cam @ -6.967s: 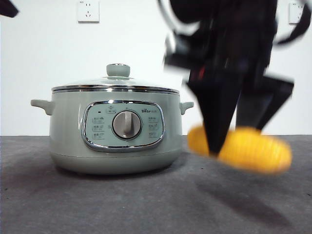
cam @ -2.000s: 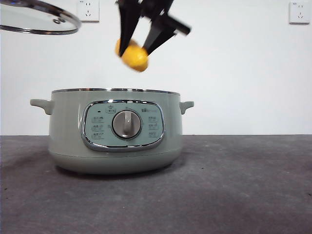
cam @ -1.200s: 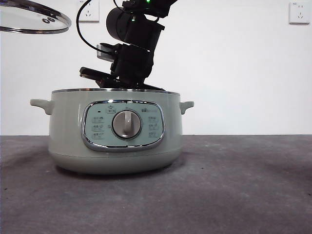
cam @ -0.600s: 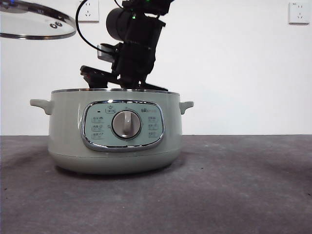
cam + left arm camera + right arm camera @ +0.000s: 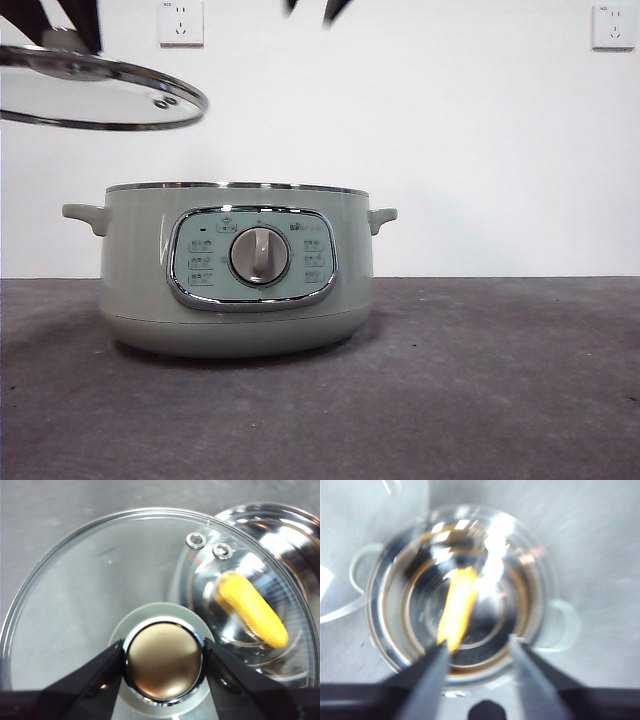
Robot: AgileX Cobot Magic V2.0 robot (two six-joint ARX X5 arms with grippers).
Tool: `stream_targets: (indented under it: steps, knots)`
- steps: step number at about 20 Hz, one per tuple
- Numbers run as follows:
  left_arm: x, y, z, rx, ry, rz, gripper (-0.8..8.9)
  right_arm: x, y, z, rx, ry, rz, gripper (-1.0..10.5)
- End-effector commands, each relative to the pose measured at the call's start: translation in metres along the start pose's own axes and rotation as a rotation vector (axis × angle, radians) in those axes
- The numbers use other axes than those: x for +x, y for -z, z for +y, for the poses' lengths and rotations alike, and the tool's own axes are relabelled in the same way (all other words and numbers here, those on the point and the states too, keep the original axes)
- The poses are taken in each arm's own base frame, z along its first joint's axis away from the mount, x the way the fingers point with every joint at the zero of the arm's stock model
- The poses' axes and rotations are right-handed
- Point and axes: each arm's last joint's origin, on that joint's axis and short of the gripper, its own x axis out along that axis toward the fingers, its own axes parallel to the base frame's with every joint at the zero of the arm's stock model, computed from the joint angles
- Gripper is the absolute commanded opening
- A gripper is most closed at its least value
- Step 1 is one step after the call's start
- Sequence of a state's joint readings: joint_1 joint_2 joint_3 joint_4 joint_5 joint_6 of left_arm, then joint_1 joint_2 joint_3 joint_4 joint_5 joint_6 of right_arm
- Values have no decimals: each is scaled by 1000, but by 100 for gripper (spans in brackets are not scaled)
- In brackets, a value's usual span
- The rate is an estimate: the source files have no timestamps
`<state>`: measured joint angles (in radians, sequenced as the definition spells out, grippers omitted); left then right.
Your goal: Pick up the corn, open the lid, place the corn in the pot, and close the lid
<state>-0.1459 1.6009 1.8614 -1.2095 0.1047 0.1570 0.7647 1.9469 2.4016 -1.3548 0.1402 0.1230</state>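
Observation:
The pale green pot (image 5: 135, 265) stands uncovered on the table. Inside it lies the yellow corn (image 5: 457, 607), loose on the steel bottom; the front view hides it behind the pot's wall. High above the pot, my right gripper (image 5: 475, 655) is open and empty, and only its black tips (image 5: 312, 8) show at the top edge of the front view. My left gripper (image 5: 163, 655) is shut on the knob of the glass lid (image 5: 75, 595). It holds the lid (image 5: 100, 95) tilted in the air, above and to the left of the pot. Through the glass I see the corn (image 5: 255, 611) in the pot (image 5: 285, 535).
A grey mat (image 5: 450, 400) covers the table in front of and around the pot. Two wall sockets (image 5: 181, 22) (image 5: 611, 25) sit on the white wall behind.
The right gripper has risen out of the pot to the top edge of the view, leaving the corn inside. The held lid has come lower and to the right, nearer the pot.

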Motion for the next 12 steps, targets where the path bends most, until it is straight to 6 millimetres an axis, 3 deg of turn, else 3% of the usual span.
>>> stream_targets:
  steps: [1,6,9,12]
  knots:
    - [12,-8,-13,44,33,-12,-9,-32,15,-4,-2,15,-8,-12]
    - [44,-20,-44,124,95,0,-9,-92,68,-19,3,-3,-25,-12]
    - [56,-22,-64,170,131,13,-9,-108,105,-27,0,10,-1,-12]
    - [70,-23,-81,203,159,43,-9,-111,137,-32,1,28,33,-12]
